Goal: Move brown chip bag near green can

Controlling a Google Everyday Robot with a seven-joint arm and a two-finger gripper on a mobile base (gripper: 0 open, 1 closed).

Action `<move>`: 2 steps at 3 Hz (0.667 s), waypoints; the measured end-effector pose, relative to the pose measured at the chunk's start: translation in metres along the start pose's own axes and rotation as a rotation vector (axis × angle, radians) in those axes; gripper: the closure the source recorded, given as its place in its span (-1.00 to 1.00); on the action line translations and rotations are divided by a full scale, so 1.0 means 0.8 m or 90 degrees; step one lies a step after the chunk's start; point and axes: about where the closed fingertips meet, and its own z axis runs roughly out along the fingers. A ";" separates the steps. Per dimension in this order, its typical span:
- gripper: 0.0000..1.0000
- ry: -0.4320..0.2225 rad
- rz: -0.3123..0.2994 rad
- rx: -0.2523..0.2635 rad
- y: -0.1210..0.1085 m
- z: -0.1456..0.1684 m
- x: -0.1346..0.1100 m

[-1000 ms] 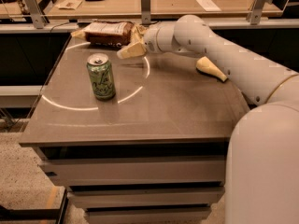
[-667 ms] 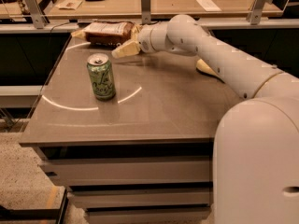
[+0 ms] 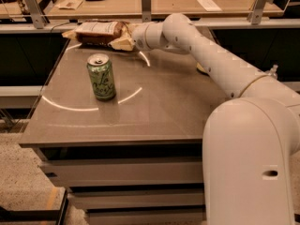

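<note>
The brown chip bag [image 3: 100, 32] lies flat at the far edge of the grey table [image 3: 154, 111], left of centre, its pale panel facing up. The green can [image 3: 101, 77] stands upright on the table's left half, a short way in front of the bag. My gripper [image 3: 121, 42] is at the bag's right end, low over the table, and reaches in from the right on the long white arm [image 3: 211, 60]. The arm's wrist hides the bag's right end.
A yellow object [image 3: 200, 69] peeks out from behind the arm at mid right of the table. A wooden bench [image 3: 168, 1] with metal posts and papers runs behind the table. The table's front and left edges drop to the floor.
My gripper has moved left and towards the far edge, closing on the bag's right end. The can has not moved, but the bag has shifted slightly left.
</note>
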 end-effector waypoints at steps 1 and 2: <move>0.30 -0.034 -0.030 -0.012 -0.002 0.006 -0.020; 0.77 -0.057 -0.053 -0.017 -0.004 0.005 -0.032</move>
